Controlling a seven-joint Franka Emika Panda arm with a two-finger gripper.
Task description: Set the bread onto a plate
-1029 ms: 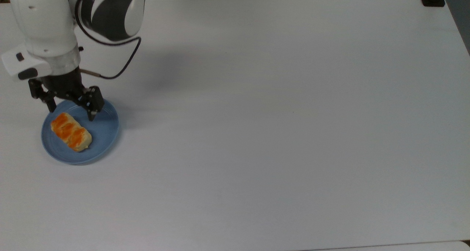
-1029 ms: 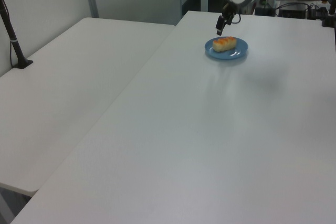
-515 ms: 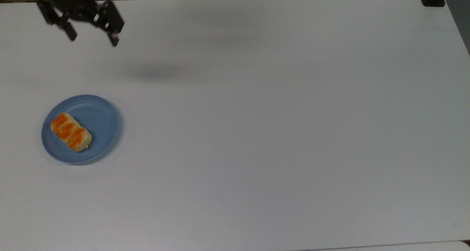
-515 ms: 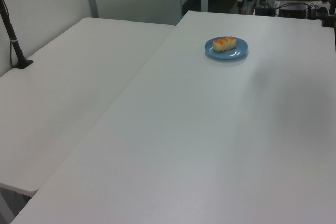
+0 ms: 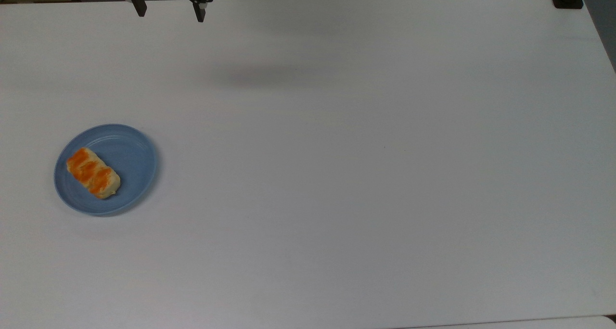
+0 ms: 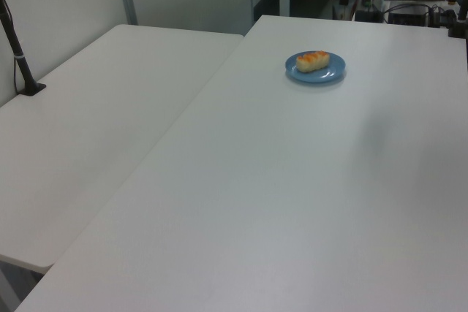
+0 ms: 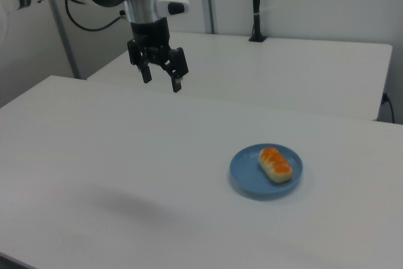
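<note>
The pincer [image 7: 161, 78], fingers spread and holding nothing, has risen clear of the plate [image 5: 137, 172] since the earlier pictures and now hangs high, well apart. The bread [image 5: 93, 173] lies on the plate near the table's [image 5: 337, 175] edge. The task looks finished.

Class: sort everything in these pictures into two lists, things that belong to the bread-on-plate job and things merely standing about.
Job: bread, lying on the plate; gripper, open, raised away from both.

Standing about: second white table; black post at its edge.
</note>
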